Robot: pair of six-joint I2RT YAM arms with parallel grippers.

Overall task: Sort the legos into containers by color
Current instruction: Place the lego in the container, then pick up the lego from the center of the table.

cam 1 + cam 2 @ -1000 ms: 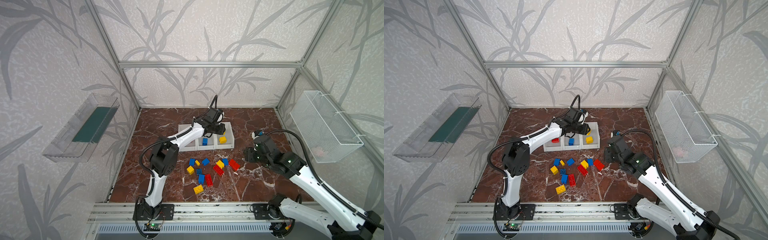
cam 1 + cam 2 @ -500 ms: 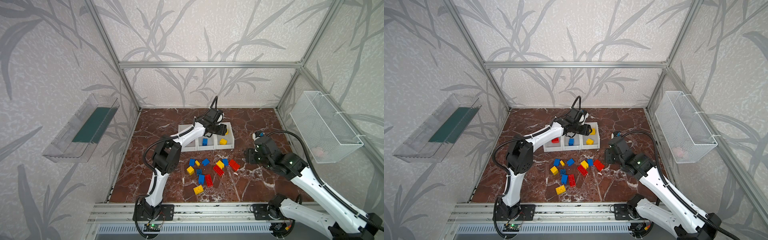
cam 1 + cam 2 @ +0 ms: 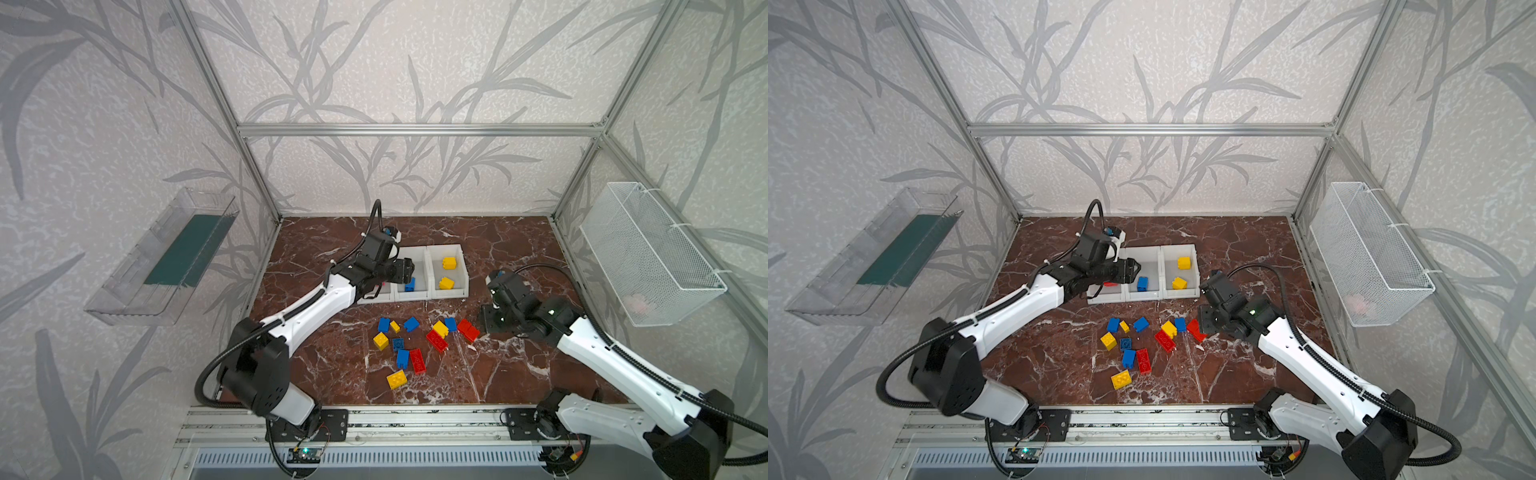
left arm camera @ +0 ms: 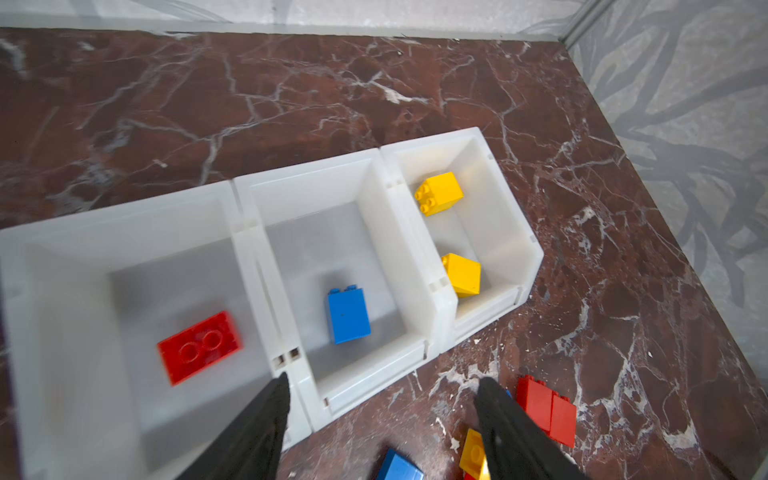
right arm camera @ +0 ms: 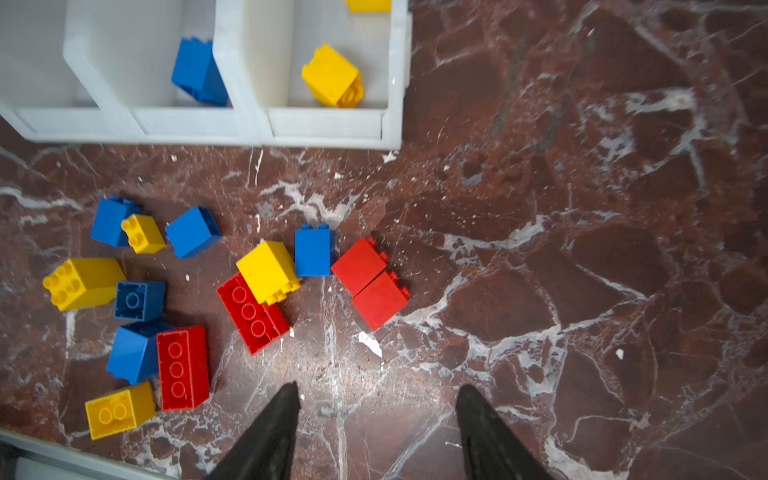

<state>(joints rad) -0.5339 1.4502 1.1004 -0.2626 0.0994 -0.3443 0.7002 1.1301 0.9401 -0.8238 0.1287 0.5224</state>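
Three white bins stand in a row. The left bin (image 4: 124, 224) holds a red lego (image 4: 199, 347), the middle bin (image 4: 316, 183) a blue lego (image 4: 348, 316), and the right bin (image 4: 511, 224) two yellow legos (image 4: 439, 193) (image 4: 462, 274). Several loose red, blue and yellow legos (image 3: 415, 345) lie on the marble floor in front of the bins. My left gripper (image 4: 382, 380) hangs open and empty over the front edge of the bins (image 3: 405, 270). My right gripper (image 5: 378, 388) is open and empty above bare marble, just right of two red legos (image 5: 370, 282) (image 3: 486, 322).
A white wire basket (image 3: 648, 253) hangs on the right wall and a clear plastic shelf (image 3: 166, 257) on the left wall. The aluminium rail (image 3: 374, 419) carrying both arm bases runs along the front edge.
My left gripper opened over the right bin, where a second yellow lego now lies, and drew back to the left. The right gripper came down a little.
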